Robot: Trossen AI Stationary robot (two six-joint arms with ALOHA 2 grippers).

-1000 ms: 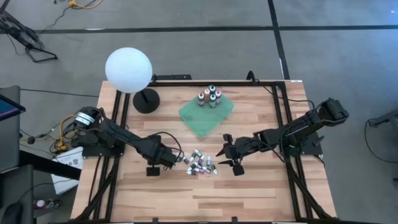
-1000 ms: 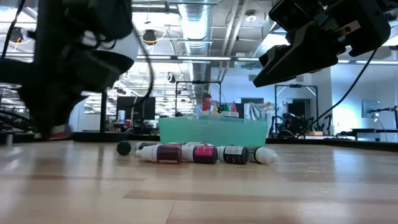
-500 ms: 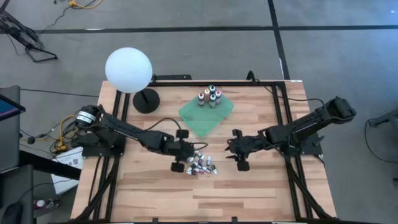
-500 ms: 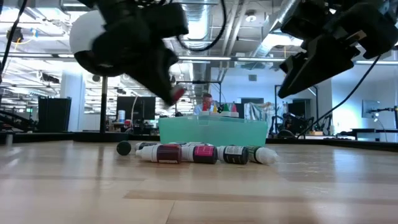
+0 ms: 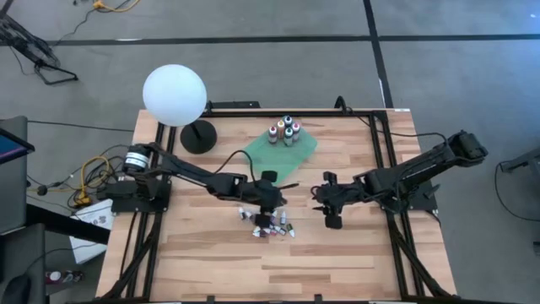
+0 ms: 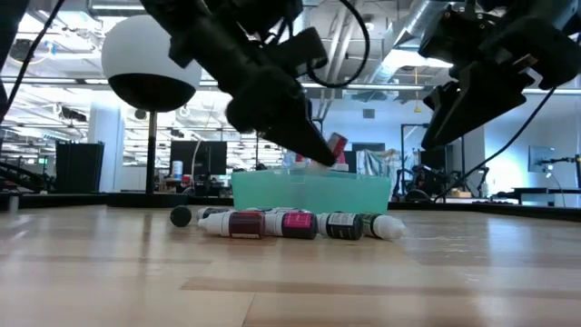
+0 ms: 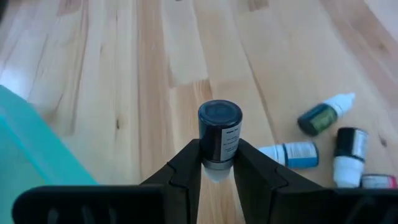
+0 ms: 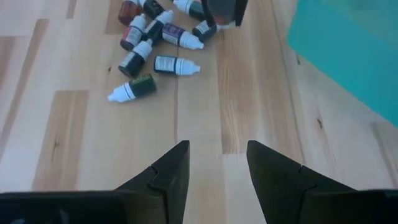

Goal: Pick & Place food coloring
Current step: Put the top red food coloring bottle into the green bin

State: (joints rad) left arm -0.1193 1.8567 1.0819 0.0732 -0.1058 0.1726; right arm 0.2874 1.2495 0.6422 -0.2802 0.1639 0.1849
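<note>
My left gripper point(image 7: 217, 163) is shut on a small dark food coloring bottle point(image 7: 219, 130) and hangs above the table just past the pile, near the green bin's point(image 5: 283, 156) front corner. Several more food coloring bottles point(image 5: 270, 224) lie on their sides in a loose pile on the wood. Others stand upright point(image 5: 285, 132) in the bin's far part. My right gripper point(image 8: 214, 165) is open over bare wood to the right of the pile, with nothing between its fingers. My left gripper pinches the bottle between its two fingers at its whitish cap end point(image 7: 214, 173). The fingers slant down toward the table's right side, and the bottle lies along them, its dark flat bottom point(image 7: 219, 115) pointing away from the wrist. It is lifted clear of the table point(image 6: 337, 145).
A lamp with a white globe point(image 5: 175, 95) and a black round foot point(image 5: 198, 135) stands at the far left. A black frame rail point(image 5: 380, 160) runs along the table's right side. Bare wood lies in front of the pile.
My left gripper has swung from left of the pile toward the table's right and far side, over the pile, to the green bin's front corner. It has tipped from pointing down to slanting, carrying the bottle clear. My right gripper has drawn back a little toward the right edge.
</note>
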